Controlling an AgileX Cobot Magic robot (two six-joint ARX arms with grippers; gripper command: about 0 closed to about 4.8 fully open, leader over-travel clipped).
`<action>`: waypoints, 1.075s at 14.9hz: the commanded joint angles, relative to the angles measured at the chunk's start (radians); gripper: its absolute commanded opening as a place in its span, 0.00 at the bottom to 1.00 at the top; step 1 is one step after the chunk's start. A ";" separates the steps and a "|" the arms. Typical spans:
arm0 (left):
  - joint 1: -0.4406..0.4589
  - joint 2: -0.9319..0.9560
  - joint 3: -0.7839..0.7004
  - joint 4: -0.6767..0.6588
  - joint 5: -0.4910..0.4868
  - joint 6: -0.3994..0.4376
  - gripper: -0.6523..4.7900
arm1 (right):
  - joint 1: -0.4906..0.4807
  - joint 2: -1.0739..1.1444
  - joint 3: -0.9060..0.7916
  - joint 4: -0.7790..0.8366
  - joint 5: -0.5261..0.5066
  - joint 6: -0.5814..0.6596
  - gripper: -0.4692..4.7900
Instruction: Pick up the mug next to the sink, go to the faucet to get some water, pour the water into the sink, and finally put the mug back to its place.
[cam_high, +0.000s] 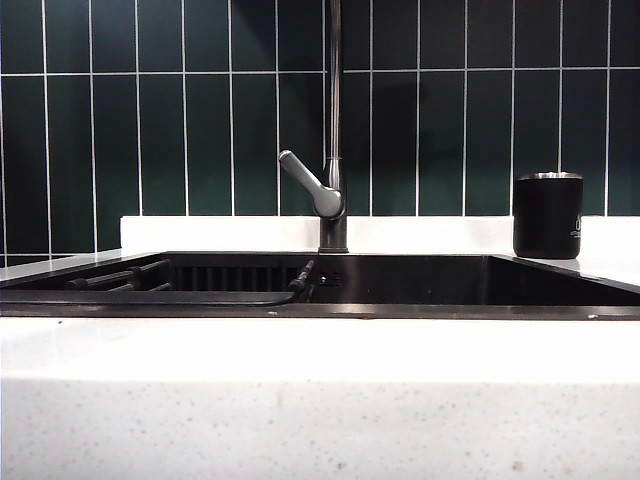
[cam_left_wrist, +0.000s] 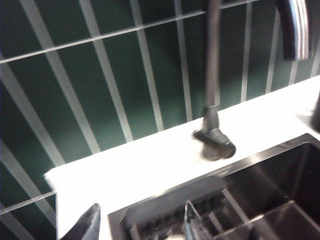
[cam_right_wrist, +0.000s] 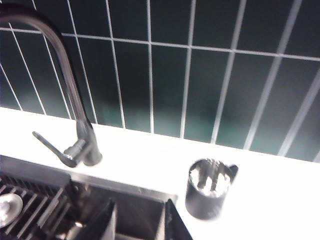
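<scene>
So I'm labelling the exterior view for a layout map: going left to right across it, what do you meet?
Dark slatted rack in the sink → grey lever handle → faucet upright pipe → black mug on the countertop. Neither end effector appears in this view.

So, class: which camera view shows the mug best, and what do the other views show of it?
The exterior view: the mug stands whole and sharp on the counter right of the sink. The right wrist view looks down into its mouth, slightly blurred. The left wrist view catches only a dark sliver at the frame edge, too little to identify.
</scene>
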 joint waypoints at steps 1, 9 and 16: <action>0.000 -0.111 -0.080 -0.009 -0.035 -0.027 0.41 | 0.043 -0.071 -0.006 -0.072 0.045 -0.003 0.29; 0.000 -0.323 -0.222 -0.181 -0.148 -0.093 0.11 | 0.063 -0.433 -0.312 -0.154 0.058 0.034 0.24; 0.000 -0.548 -0.349 -0.192 -0.174 -0.098 0.11 | 0.070 -0.511 -0.408 -0.150 0.047 0.040 0.24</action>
